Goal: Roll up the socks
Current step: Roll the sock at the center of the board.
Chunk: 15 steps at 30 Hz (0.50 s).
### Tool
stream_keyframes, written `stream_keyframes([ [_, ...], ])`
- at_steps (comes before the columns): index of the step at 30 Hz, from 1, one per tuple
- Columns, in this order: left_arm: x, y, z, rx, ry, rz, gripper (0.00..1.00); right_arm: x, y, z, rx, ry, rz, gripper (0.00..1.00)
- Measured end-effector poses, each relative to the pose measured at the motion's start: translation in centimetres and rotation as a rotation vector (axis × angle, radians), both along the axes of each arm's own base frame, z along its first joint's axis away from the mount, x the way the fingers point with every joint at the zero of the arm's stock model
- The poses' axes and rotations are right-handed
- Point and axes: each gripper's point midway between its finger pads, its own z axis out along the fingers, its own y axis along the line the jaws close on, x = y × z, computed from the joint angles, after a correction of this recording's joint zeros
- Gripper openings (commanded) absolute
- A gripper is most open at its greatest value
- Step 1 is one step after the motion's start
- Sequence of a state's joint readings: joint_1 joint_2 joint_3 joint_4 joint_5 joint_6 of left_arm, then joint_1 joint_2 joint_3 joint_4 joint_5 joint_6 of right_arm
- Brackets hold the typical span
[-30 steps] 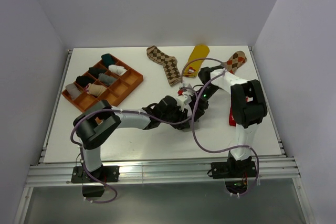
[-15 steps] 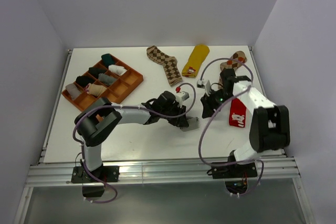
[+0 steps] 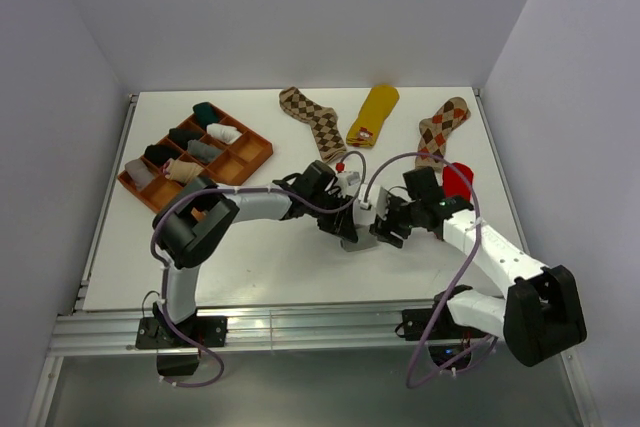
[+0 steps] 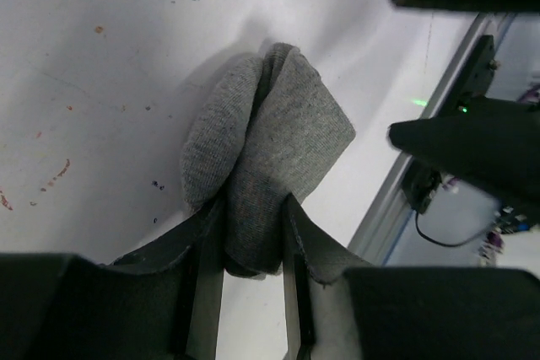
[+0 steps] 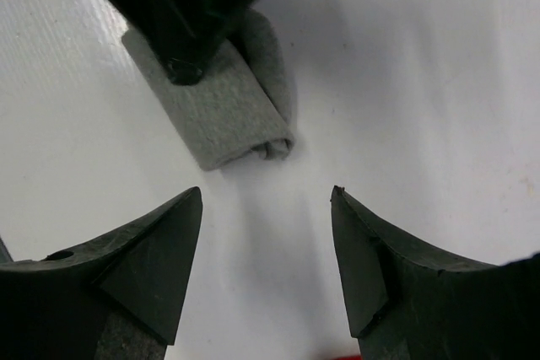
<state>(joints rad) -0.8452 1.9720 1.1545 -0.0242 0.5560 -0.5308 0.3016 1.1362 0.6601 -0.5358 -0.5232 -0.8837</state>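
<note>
A grey sock (image 4: 270, 137), rolled into a short bundle, lies on the white table (image 3: 250, 267) near its middle. My left gripper (image 4: 251, 212) is shut on one end of the roll, a finger on each side. In the top view this grip (image 3: 350, 230) sits just left of my right gripper (image 3: 385, 227). My right gripper (image 5: 266, 200) is open and close to the roll's free end (image 5: 228, 111) without touching it. Two brown argyle socks (image 3: 312, 119) (image 3: 443, 125) and a mustard yellow sock (image 3: 373, 113) lie flat at the back. A red sock (image 3: 456, 179) shows behind my right arm.
An orange compartment tray (image 3: 258, 152) with several rolled socks in it stands at the back left. The table's rail edge (image 3: 300, 322) runs along the front by the arm bases.
My right arm has swung from the far side round to the right of the roll, and its jaws have opened wider. My left gripper has kept its hold and shifted slightly.
</note>
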Motion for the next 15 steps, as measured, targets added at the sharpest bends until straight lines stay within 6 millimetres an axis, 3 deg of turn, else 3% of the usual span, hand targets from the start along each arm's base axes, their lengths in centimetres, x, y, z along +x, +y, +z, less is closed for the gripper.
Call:
stream_keyframes([
  [8,-0.1,0.4,-0.2,-0.015,0.125,-0.051,0.0,-1.3,3.4,-0.8,-0.047,-0.092,0.159,0.71],
  [15,-0.5,0.6,-0.3,-0.013,0.183,-0.08,0.0,-2.1,4.3,-2.2,-0.104,-0.125,0.223,0.72],
])
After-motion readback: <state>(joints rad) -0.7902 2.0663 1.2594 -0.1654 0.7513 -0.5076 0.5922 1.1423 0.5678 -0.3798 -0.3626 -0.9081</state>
